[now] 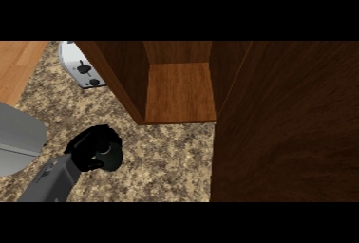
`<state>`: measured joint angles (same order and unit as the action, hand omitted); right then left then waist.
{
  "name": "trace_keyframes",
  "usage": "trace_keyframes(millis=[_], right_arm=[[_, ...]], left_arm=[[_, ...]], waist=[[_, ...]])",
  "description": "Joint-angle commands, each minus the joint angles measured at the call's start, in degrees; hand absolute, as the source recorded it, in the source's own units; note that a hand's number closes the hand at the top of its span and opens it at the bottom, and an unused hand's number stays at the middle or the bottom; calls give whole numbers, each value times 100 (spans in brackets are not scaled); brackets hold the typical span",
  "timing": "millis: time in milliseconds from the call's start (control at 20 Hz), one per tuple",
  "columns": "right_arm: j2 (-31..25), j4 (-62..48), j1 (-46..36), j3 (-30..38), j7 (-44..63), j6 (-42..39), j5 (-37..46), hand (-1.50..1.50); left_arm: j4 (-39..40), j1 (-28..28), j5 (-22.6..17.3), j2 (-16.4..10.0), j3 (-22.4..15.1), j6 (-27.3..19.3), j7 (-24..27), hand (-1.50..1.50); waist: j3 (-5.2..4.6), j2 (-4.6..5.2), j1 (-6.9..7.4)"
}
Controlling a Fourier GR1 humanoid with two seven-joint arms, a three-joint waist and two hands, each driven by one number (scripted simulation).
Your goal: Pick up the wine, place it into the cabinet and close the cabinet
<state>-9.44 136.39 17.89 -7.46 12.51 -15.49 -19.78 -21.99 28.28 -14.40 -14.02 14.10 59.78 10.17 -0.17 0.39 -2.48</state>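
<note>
Wine bottle (pixel 113 156) shows only as a dark, rounded shape at eight o'clock, wrapped by the curled fingers of the left hand (pixel 89 148); black against black, its outline is hard to separate. It is held over the speckled granite worktop (pixel 168 156), probably ready to be carried to the cabinet (pixel 179 90) at twelve o'clock, with its flat brown wooden shelf. The cabinet door (pixel 294 123), dark grained wood, stands swung out at three o'clock, leaving the opening free. The right hand is not visible.

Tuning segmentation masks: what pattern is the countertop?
Countertop: speckled beige and brown stone, head view.
</note>
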Motion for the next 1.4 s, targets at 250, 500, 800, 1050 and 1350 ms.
trace_keyframes(millis=[250,500,800,1050,1350], right_arm=[[-38,409,198,148,49,116,-56,-150],[11,437,349,72,-26,119,-78,-150],[-157,646,728,126,-81,-101,-133,-150],[-115,722,420,128,94,16,-174,-150],[-28,486,574,294,18,-92,-197,-150]], left_arm=[[-1383,-874,392,202,360,-2179,1748,150],[-2192,-1640,1171,520,160,-3687,3137,150],[-3169,-1985,1869,946,-342,-5099,2964,150],[-3288,-1480,2034,1357,-505,-5813,2184,150],[-4533,-2017,2018,1396,-1259,-6115,1363,150]], waist=[[10,-101,283],[14,-87,247],[25,-78,219],[18,-50,196],[19,-53,226]])
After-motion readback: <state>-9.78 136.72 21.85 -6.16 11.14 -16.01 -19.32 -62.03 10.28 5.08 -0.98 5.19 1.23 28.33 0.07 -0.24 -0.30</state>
